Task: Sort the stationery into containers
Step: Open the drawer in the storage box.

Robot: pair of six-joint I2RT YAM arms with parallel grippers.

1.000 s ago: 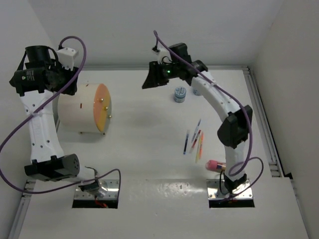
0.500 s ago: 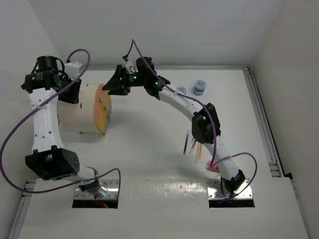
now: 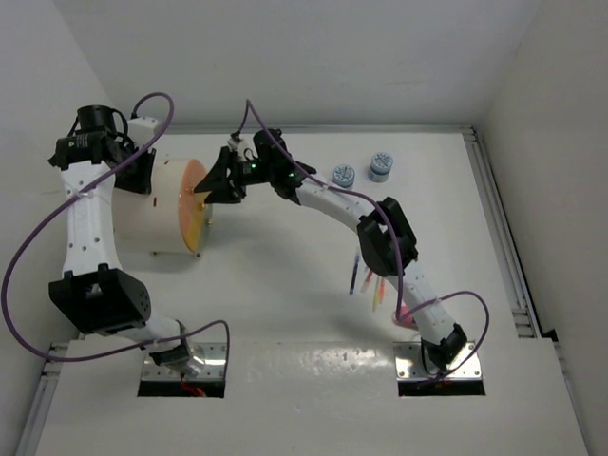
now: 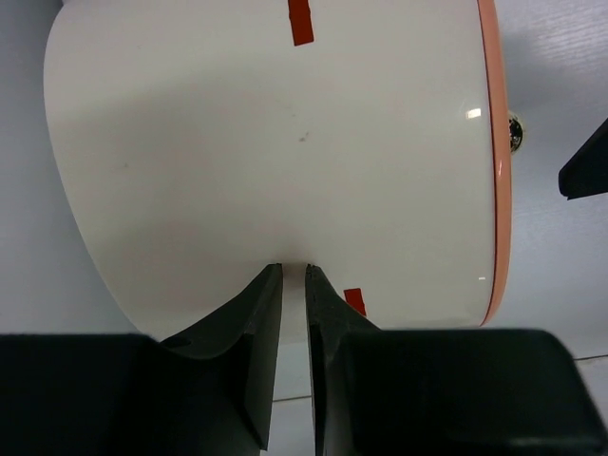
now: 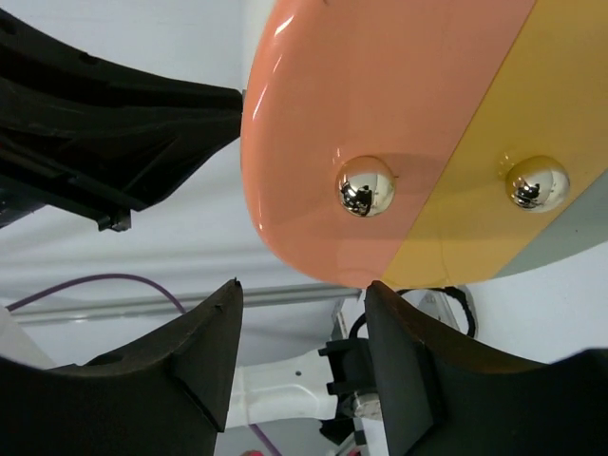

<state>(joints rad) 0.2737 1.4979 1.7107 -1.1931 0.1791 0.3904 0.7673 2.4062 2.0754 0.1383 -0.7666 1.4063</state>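
The cream drum [image 3: 147, 217] lies on its side at the left, its orange face [image 3: 195, 204] turned right. My left gripper [image 3: 141, 173] rests on the drum's back. Its fingertips [image 4: 274, 275] touch the cream wall [image 4: 285, 142], nearly together with nothing between them. My right gripper [image 3: 213, 185] is open at the face's rim. In the right wrist view [image 5: 302, 290] it stands just off the edge of the orange segment [image 5: 380, 114], below a shiny knob [image 5: 366, 187]. Several thin pens [image 3: 370, 271] lie right of centre. The pink cylinder [image 3: 402, 313] is partly hidden by the right arm. Two round blue-and-white pieces [image 3: 343, 176] [image 3: 381, 165] stand at the back.
The face has a yellow segment [image 5: 513, 95] with its own knob [image 5: 537, 183]. Red tape marks [image 4: 300, 21] sit on the drum's wall. White walls close in the table at the left, back and right. The right arm arches across the table's middle.
My right arm swung left from the round pieces to the drum's orange face. My left gripper came down onto the drum's wall and closed.
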